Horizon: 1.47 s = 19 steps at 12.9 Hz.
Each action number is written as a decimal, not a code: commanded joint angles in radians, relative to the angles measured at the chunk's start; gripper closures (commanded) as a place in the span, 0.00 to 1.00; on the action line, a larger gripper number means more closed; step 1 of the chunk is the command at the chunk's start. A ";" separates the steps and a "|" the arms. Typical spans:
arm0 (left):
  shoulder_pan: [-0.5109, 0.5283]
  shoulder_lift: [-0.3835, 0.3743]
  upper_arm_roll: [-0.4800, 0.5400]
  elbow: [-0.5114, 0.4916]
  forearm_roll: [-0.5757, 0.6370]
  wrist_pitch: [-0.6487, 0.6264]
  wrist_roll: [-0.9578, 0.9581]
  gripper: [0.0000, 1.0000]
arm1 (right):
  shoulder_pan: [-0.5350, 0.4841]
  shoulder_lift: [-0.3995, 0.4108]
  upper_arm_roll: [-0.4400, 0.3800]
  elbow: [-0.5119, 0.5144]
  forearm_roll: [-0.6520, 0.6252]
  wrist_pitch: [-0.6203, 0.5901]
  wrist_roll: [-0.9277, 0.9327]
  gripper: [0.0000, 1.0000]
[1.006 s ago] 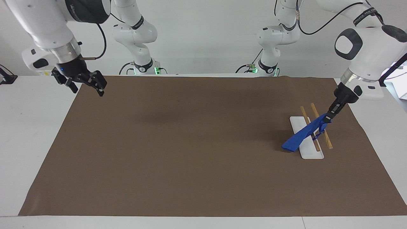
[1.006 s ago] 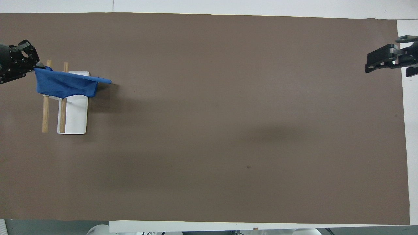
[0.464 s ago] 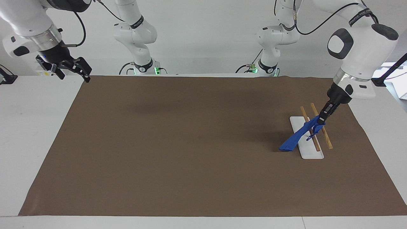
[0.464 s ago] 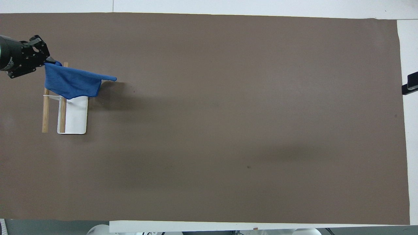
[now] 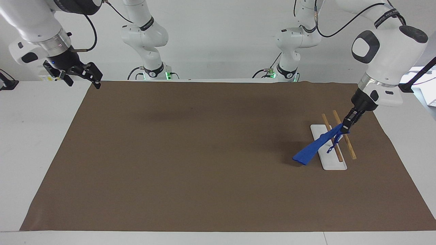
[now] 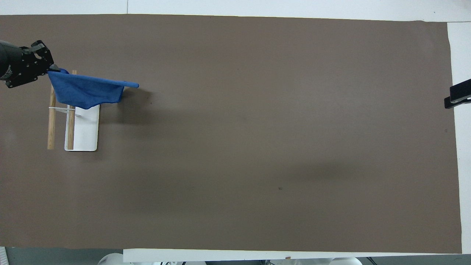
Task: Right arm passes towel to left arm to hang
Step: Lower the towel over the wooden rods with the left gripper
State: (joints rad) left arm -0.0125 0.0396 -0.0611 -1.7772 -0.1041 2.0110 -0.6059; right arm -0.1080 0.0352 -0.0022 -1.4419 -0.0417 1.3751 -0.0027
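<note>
The bright blue towel (image 5: 311,149) slants down from my left gripper (image 5: 344,128) across a rack of two wooden rods (image 5: 347,144) on a white base (image 5: 332,163). Its low end reaches the brown mat beside the base, toward the table's middle. I cannot tell whether it touches the mat. A thread tail dangles near the rods. My left gripper is shut on the towel's upper corner, over the rods. In the overhead view the towel (image 6: 86,94) spreads from the left gripper (image 6: 50,69) over the rack (image 6: 86,129). My right gripper (image 5: 83,75) is open and empty, raised over the mat's edge at the right arm's end.
A brown mat (image 5: 204,153) covers most of the white table. Only a tip of the right gripper (image 6: 456,96) shows in the overhead view.
My right gripper rose and drew back toward its end of the table. My left gripper shifted slightly over the rods, and the towel's free end swung toward the table's middle.
</note>
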 commanded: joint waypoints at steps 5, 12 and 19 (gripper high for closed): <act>0.121 -0.053 0.010 -0.013 0.103 -0.305 0.006 1.00 | -0.002 -0.024 0.005 -0.029 -0.010 -0.001 -0.011 0.00; 0.190 -0.060 0.010 -0.079 0.103 -0.062 -0.181 0.99 | 0.037 -0.024 0.005 -0.029 -0.006 0.002 -0.005 0.00; 0.190 0.049 0.010 -0.099 0.104 0.219 -0.242 0.98 | 0.042 -0.028 0.005 -0.040 0.000 0.004 -0.013 0.00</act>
State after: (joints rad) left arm 0.1749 0.0681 -0.0524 -1.8675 -0.0164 2.1778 -0.8282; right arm -0.0609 0.0332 0.0001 -1.4501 -0.0417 1.3750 -0.0027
